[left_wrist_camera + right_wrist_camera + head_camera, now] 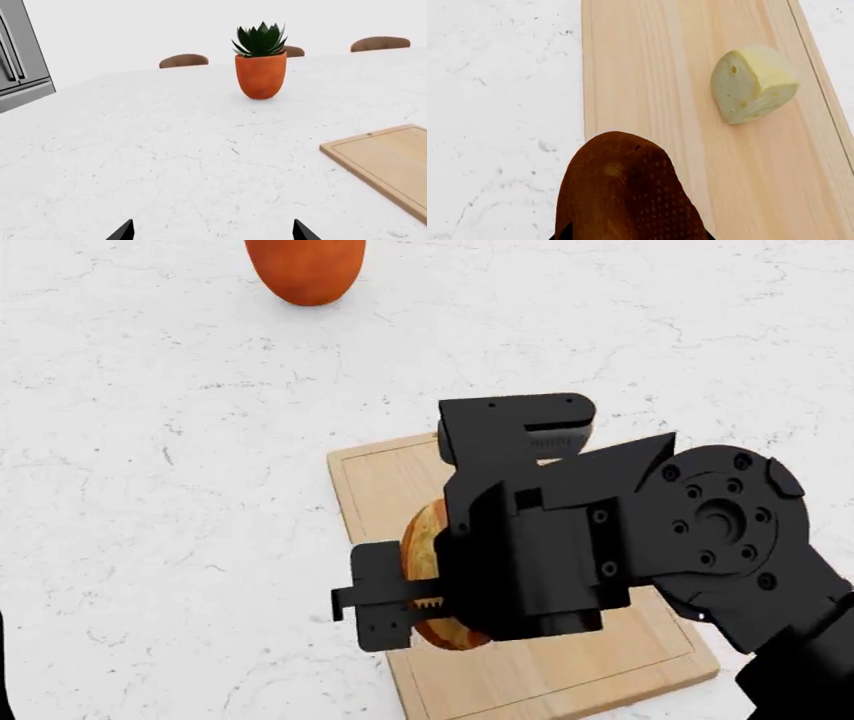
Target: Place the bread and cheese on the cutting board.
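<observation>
Right gripper [424, 612] clamping bread [627, 192] over cutting board [647, 75], cheese [752, 84] (wrist view only)

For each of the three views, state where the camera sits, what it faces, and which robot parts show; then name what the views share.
Left wrist: low over the counter, facing the potted plant; only its finger tips show.
Head: looks down on the cutting board; the right arm fills it.
Right wrist: just above the board, looking along the bread toward the cheese.
Shared: the board appears in all three views, the bread in the head and right wrist views.
</observation>
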Tool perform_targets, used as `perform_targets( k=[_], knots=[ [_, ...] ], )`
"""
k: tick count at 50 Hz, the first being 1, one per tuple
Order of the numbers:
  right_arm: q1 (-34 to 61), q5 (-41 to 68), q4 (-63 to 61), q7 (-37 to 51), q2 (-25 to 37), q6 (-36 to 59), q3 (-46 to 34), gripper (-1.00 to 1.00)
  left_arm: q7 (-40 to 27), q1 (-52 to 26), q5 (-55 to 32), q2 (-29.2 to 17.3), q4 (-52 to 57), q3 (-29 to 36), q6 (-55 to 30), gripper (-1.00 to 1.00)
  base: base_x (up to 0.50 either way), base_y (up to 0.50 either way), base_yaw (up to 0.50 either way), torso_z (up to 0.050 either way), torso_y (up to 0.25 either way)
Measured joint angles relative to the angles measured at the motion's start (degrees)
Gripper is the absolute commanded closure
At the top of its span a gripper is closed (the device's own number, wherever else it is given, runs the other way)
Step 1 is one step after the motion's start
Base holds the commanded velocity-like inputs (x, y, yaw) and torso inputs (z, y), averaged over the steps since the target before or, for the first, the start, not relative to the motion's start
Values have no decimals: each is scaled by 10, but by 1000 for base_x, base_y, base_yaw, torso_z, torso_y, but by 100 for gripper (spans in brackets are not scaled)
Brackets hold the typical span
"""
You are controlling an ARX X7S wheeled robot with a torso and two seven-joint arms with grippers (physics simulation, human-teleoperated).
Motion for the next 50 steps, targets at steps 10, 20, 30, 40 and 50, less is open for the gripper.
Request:
perform_targets(
  k=[10,20,30,40,50],
  knots=[
    [0,-43,50,-48,12,12,-9,100,0,2,2,0,-2,1,1,-100,0,0,0,0,0],
    [-4,-106,112,-128,3,21,-32,100,2,8,6,-1,-7,0,5,-100,0,0,0,0,0],
    [-7,-149,150,-187,-11,21,-45,100,3,10,12,1,-11,5,6,-100,0,0,0,0,0],
    [-5,-169,164,-220,-18,22,-49,100,5,9,16,2,-14,10,5,-100,1,0,1,0,0],
    [-6,-162,162,-222,-18,21,-44,-100,5,7,17,3,-16,13,5,-100,1,0,1,0,0]
  ],
)
